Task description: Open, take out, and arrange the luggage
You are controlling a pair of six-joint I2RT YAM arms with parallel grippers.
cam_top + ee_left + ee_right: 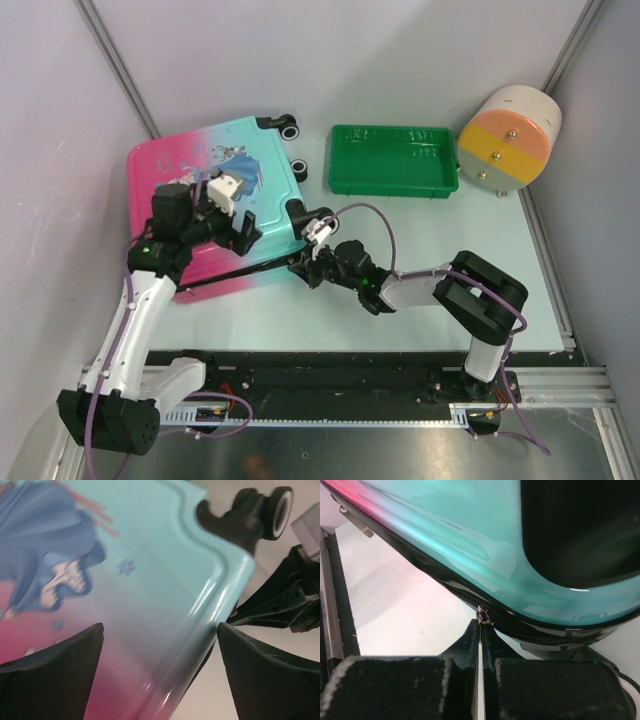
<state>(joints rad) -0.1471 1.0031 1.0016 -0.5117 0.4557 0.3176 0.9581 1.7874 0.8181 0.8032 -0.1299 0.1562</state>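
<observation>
Wide left fingers (50,675) hung over the luggage (150,580) lid. The right fingers (395,690) pinched the mostly hidden zipper pull (483,616), with open worktop (395,605) to their left.

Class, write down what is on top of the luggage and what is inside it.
Over the luggage lid hangs the left gripper, jaws open; whether it touches is unclear. The inside cannot be seen: the hard shell covers it.

**Both arms at the suitcase**

The luggage (268,195) lies flat on the desk (300,320), pink end left, teal end right. The left gripper (240,230) hangs over its lid. The right gripper (305,263) meets the black zipper (235,276) at the near right corner. A green tray (393,185) and a white-and-orange cylinder (505,135) sit farther back, to the right.
</observation>
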